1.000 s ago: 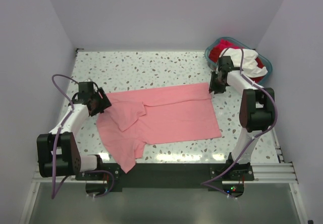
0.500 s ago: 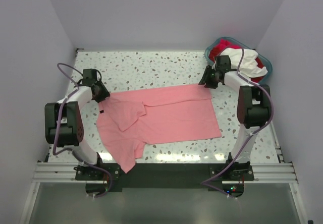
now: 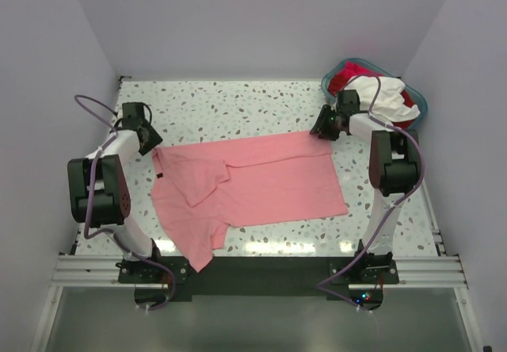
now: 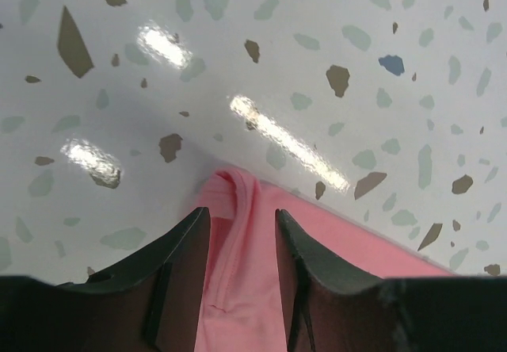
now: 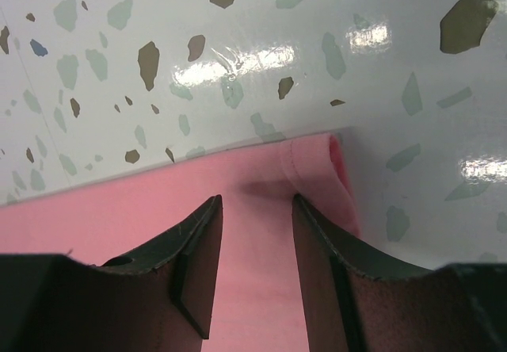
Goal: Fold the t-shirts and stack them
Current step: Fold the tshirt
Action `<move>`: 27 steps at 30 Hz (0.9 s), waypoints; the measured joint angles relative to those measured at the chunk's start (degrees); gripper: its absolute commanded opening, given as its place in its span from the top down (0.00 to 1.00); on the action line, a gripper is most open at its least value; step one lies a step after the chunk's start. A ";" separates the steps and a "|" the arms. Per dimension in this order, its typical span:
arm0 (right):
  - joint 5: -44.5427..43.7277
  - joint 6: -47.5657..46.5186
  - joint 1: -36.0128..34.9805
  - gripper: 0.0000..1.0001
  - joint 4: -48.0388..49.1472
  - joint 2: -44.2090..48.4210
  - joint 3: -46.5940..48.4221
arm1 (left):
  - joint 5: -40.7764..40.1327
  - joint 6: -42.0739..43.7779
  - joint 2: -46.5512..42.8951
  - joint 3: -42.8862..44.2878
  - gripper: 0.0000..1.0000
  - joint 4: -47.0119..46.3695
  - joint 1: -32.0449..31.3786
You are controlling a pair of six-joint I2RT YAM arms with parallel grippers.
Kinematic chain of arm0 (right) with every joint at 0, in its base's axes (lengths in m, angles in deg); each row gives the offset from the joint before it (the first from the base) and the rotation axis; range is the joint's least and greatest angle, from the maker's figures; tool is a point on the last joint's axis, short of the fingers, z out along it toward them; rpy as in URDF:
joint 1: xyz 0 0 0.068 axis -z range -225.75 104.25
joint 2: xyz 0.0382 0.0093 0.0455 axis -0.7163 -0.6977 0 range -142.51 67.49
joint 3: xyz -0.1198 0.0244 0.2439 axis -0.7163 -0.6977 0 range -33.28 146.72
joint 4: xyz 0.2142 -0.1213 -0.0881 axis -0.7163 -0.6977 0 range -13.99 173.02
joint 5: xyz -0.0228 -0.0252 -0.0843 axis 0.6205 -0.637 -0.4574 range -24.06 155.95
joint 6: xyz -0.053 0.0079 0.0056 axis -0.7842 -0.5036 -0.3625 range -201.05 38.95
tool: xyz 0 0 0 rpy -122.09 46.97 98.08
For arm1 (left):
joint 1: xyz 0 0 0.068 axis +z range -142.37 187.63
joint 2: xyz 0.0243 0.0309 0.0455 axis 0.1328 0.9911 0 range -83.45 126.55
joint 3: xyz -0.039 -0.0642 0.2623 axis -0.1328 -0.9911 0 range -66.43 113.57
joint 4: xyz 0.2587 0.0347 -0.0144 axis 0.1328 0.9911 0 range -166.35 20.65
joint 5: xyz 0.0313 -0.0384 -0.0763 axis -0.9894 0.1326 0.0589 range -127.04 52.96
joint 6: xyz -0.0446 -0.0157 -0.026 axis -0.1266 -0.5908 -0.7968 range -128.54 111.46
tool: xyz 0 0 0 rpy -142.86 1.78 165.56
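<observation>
Left gripper (image 3: 150,139) (image 4: 242,213) sits low at the far left corner of the pink shirt (image 3: 269,181) (image 4: 239,288). Its fingers are apart, and cloth lies in the gap between them. Right gripper (image 3: 321,128) (image 5: 257,201) sits low at the shirt's (image 5: 119,209) far right corner, its fingers also apart over flat cloth, with the rolled corner edge just outside one finger.

A second ago the left gripper was already near the shirt's far left corner; it has since shifted a little farther back and to the left. The right gripper has slid a little left along the far edge. The shirt lies much as before.

The shirt is salmon pink and spread lengthwise across the middle of the speckled table (image 3: 238,106), neck end to the left with a small dark tag (image 3: 158,175). One sleeve is folded in over the body; the other trails toward the near edge. A red shirt (image 3: 347,73) and a white shirt (image 3: 394,98) sit heaped in the teal basket (image 3: 325,84) at the far right.
</observation>
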 measured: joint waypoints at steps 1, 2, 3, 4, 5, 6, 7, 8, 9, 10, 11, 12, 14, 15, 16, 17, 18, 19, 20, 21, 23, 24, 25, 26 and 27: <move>0.02 0.02 0.00 0.55 0.04 -0.02 0.00 | -0.24 -0.20 0.02 0.28 0.58 -0.04 0.68; 0.07 0.02 0.00 0.55 0.11 -0.04 0.00 | -0.42 -0.28 0.24 0.59 0.60 -0.02 1.20; 0.11 0.02 0.00 0.55 0.15 -0.04 0.00 | -0.59 -0.35 0.44 0.90 0.61 -0.02 1.57; 0.15 0.02 0.00 0.55 0.17 -0.04 0.00 | -0.72 -0.42 0.81 1.25 0.62 -0.09 1.97; 0.17 0.02 0.00 0.55 0.22 -0.04 0.00 | -0.85 -0.44 1.25 1.57 0.64 -0.15 2.16; 0.17 0.00 0.00 0.55 0.22 -0.04 0.00 | -0.87 -0.50 1.73 1.81 0.64 -0.24 2.23; 0.17 0.00 0.00 0.55 0.22 -0.04 0.00 | -0.85 -0.68 2.23 1.97 0.66 -0.31 2.25; 0.15 -0.02 0.00 0.55 0.22 -0.04 0.00 | -0.81 -0.81 2.73 2.03 0.67 -0.31 2.21; 0.13 -0.09 0.00 0.55 0.22 -0.04 0.00 | -0.70 -0.83 3.21 2.08 0.69 -0.31 2.16; 0.11 -0.15 0.00 0.55 0.20 -0.04 0.00 | -0.61 -0.87 3.76 2.14 0.69 -0.22 2.14; 0.04 -0.20 0.00 0.55 0.20 -0.04 0.00 | -0.50 -0.87 4.28 2.25 0.69 -0.22 2.14; -0.02 -0.24 0.00 0.55 0.20 -0.04 -0.02 | -0.39 -0.87 4.61 2.25 0.69 -0.24 2.14; -0.17 -0.35 0.00 0.55 0.22 -0.04 -0.02 | -0.04 -0.90 5.09 2.25 0.69 -0.22 2.14; -0.24 -0.37 0.00 0.55 0.20 -0.04 -0.02 | 0.09 -0.92 5.16 2.25 0.69 -0.22 2.14; -0.26 -0.37 0.00 0.55 0.22 -0.04 -0.02 | 0.22 -1.11 5.18 2.25 0.69 -0.22 2.14; -0.31 -0.37 0.00 0.55 0.20 -0.04 -0.02 | 0.31 -1.22 5.18 2.25 0.71 -0.26 2.14; -0.33 -0.37 0.00 0.55 0.20 -0.04 -0.02 | 0.39 -1.27 5.18 2.25 0.72 -0.31 2.14; -0.39 -0.37 0.00 0.55 0.20 -0.04 -0.02 | 0.44 -1.27 5.18 2.25 0.73 -0.31 2.14; -0.46 -0.37 0.00 0.55 0.20 -0.04 -0.02 | 0.46 -1.27 5.20 2.25 0.74 -0.31 2.14; -0.48 -0.39 0.00 0.55 0.20 -0.04 -0.02 | 0.46 -1.27 5.20 2.25 0.76 -0.31 2.14; -0.50 -0.39 0.00 0.55 0.20 -0.04 -0.04 | 0.48 -1.27 5.20 2.25 0.76 -0.31 2.14; -0.52 -0.39 0.00 0.55 0.20 -0.04 -0.04 | 0.50 -1.29 5.20 2.25 0.77 -0.31 2.14; -0.52 -0.39 0.00 0.55 0.20 -0.02 -0.04 | 0.50 -1.29 5.22 2.25 0.77 -0.31 2.14; -0.55 -0.39 0.00 0.55 0.20 -0.02 -0.07 | 0.50 -1.27 5.27 2.25 0.77 -0.31 2.14; -0.55 -0.39 0.00 0.55 0.20 -0.02 -0.07 | 0.50 -1.29 5.31 2.25 0.77 -0.31 2.14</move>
